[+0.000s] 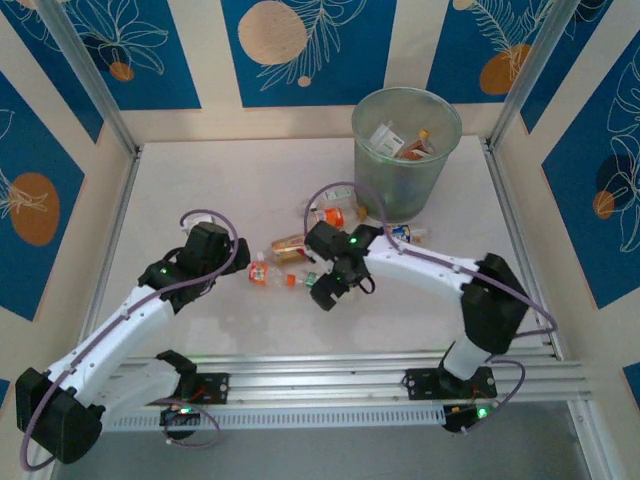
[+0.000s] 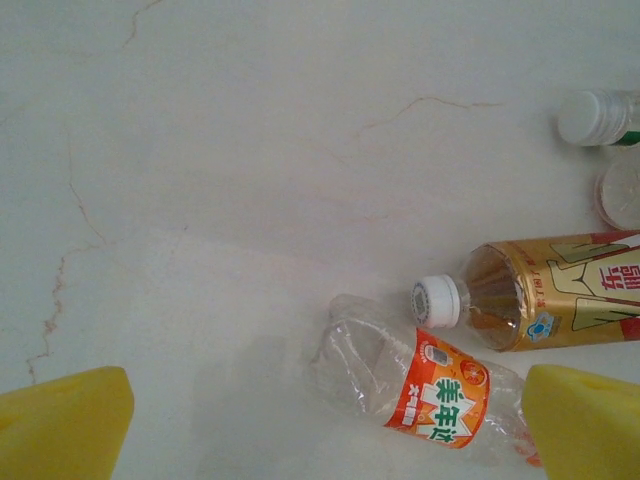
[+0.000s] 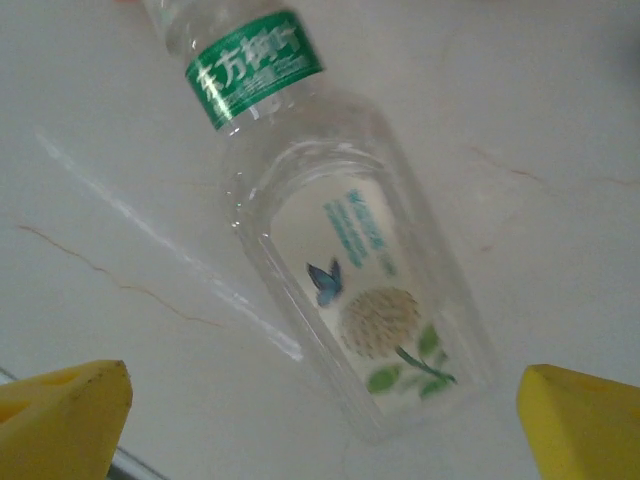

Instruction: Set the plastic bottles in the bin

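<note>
Right gripper (image 3: pixel 320 425): jaws wide apart, holding nothing. Its yellow pads (image 3: pixel 60 415) sit in the bottom corners of the wrist view. A clear green-label bottle (image 3: pixel 340 260) lies on the white table (image 3: pixel 560 120) between them, slanting from top centre down toward lower right. The bottle's base ends nearer the lower-right pad, but I see no contact.

Left gripper (image 2: pixel 322 430): also fully apart and empty, pads in the bottom corners of its wrist view. An orange-label bottle (image 2: pixel 430 390) lies at lower right, w/ one end just beside the right-hand pad; I can't tell if they touch. A gold-label bottle (image 2: pixel 550 290) lies right above it, white cap pointing left. A white-capped bottle (image 2: pixel 590 115) is at the upper right edge.

From above, the bin (image 1: pixel 405 170) stands upper right of centre, w/ a few bottles (image 1: pixel 400 140) already inside. Several more lie on the table in mid-frame, between my two grippers and the bin's base.

Step, as I judge it: approach before a grasp, task maybe partway done. Next move prob. needs me to lower the right gripper around the green-label bottle's body, turn the wrist so the pads cross its width, then close. The thin plastic may flex or roll, so I'd squeeze gently.
</note>
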You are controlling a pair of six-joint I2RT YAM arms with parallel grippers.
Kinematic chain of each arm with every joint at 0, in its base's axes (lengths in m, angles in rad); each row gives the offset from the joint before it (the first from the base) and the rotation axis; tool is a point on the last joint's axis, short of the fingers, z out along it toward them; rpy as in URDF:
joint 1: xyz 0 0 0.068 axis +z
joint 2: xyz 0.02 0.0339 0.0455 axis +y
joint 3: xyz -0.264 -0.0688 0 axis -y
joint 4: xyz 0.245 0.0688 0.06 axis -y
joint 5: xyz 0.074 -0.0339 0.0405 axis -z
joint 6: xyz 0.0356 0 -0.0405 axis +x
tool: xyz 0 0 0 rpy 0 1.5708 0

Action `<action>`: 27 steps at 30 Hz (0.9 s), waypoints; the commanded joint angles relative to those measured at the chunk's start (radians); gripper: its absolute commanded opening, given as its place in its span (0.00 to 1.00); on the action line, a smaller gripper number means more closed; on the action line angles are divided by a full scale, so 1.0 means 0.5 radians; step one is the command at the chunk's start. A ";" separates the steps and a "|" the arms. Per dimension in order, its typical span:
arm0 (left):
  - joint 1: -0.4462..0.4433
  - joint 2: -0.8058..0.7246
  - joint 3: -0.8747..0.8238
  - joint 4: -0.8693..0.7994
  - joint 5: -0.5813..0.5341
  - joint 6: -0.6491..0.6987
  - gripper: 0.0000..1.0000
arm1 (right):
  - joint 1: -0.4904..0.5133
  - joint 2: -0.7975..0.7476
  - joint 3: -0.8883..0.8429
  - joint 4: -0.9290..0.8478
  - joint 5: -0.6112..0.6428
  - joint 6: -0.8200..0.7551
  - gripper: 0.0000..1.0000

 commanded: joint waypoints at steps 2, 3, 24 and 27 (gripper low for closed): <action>0.039 -0.045 -0.003 -0.007 0.016 -0.028 0.99 | 0.021 0.173 0.073 0.017 0.108 -0.180 0.99; 0.044 -0.045 -0.004 -0.007 0.018 -0.028 0.99 | 0.016 0.200 0.081 0.028 0.112 -0.192 0.99; 0.082 -0.058 0.009 -0.013 0.035 -0.008 1.00 | -0.156 0.381 0.066 0.201 -0.162 -0.193 0.94; 0.086 -0.059 0.004 -0.012 0.033 -0.010 1.00 | -0.167 0.412 0.071 0.205 -0.210 -0.165 0.87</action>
